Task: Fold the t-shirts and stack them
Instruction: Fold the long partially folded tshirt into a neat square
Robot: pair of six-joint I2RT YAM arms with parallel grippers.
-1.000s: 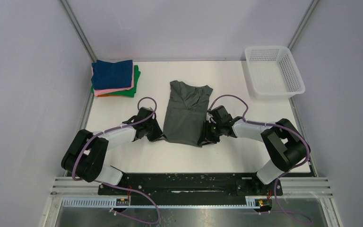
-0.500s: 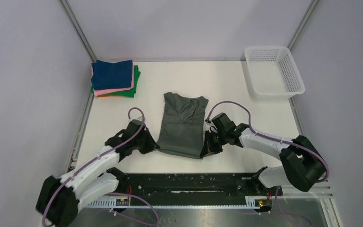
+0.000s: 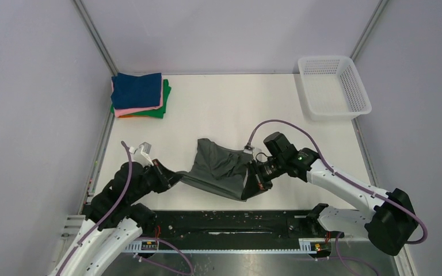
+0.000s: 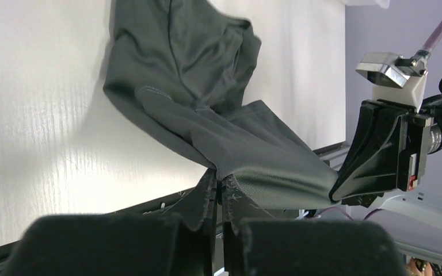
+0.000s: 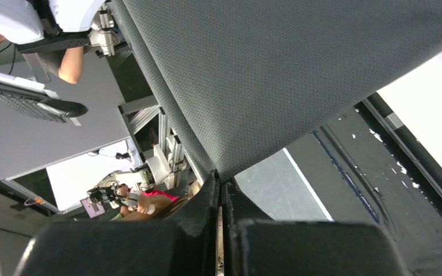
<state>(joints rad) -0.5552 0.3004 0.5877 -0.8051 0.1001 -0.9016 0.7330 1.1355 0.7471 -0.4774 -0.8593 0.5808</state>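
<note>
The dark grey-green t-shirt [image 3: 216,172] hangs lifted at its near hem, its collar end still on the table. My left gripper [image 3: 175,176] is shut on the hem's left corner; the cloth [image 4: 265,172] runs from my pinched fingers. My right gripper [image 3: 247,192] is shut on the hem's right corner, and the cloth [image 5: 276,75] fills much of the top of the right wrist view. The hem is stretched between the two grippers above the table's near edge. The navy blue shirt [image 3: 137,89] tops a folded stack with pink [image 3: 141,108], orange and green [image 3: 166,98] ones at the far left.
A white plastic mesh basket [image 3: 332,86] stands at the far right corner. The black rail [image 3: 224,221] with the arm bases runs along the near edge. Walls close in on left, right and back.
Both grippers have pulled the shirt's near hem toward the near edge and lifted it. The shirt slid nearer and bunched up. The left arm swung back and up to the left.
</note>
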